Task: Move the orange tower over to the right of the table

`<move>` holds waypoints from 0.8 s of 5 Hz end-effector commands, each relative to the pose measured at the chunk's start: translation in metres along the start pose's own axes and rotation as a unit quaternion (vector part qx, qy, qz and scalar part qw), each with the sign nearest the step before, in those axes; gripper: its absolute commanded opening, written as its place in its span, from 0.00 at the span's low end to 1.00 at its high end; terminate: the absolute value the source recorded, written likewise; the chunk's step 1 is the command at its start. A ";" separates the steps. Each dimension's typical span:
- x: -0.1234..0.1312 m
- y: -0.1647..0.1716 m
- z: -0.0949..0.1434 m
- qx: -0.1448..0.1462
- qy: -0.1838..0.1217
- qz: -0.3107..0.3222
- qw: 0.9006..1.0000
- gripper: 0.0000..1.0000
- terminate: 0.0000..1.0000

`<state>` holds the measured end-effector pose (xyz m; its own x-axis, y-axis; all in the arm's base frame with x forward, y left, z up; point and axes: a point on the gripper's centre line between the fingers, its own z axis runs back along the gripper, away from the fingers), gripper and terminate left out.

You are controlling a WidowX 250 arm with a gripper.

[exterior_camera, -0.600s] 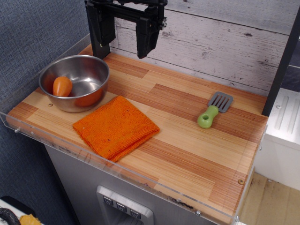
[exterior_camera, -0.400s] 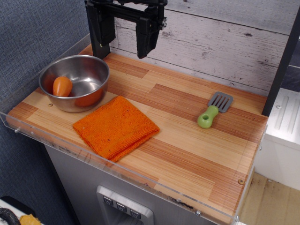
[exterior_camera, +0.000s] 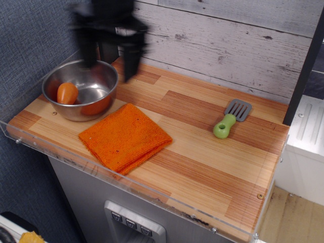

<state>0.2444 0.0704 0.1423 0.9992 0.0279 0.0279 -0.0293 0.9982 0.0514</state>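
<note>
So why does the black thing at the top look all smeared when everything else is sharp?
In the observation.image view, the black gripper is streaked by motion blur, but its jaws can be seen to be open; the folded bright-orange cloth towel, round steel bowl and green-handled grey spatula look crisp, under soft, even light with faint shadows.

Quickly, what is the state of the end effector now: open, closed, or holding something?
End effector: open and holding nothing; its two blurred fingers stand apart above the round steel bowl, clear of the folded bright-orange cloth towel.
</note>
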 end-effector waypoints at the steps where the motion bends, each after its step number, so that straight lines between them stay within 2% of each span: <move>1: -0.045 0.062 -0.027 0.020 -0.017 0.014 1.000 1.00 0.00; 2: -0.053 0.061 -0.053 0.006 -0.013 -0.005 1.000 1.00 0.00; 4: -0.043 0.027 -0.074 0.009 -0.011 -0.062 0.998 1.00 0.00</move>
<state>0.2023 0.0983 0.0645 0.9949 -0.0963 0.0308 0.0941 0.9935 0.0648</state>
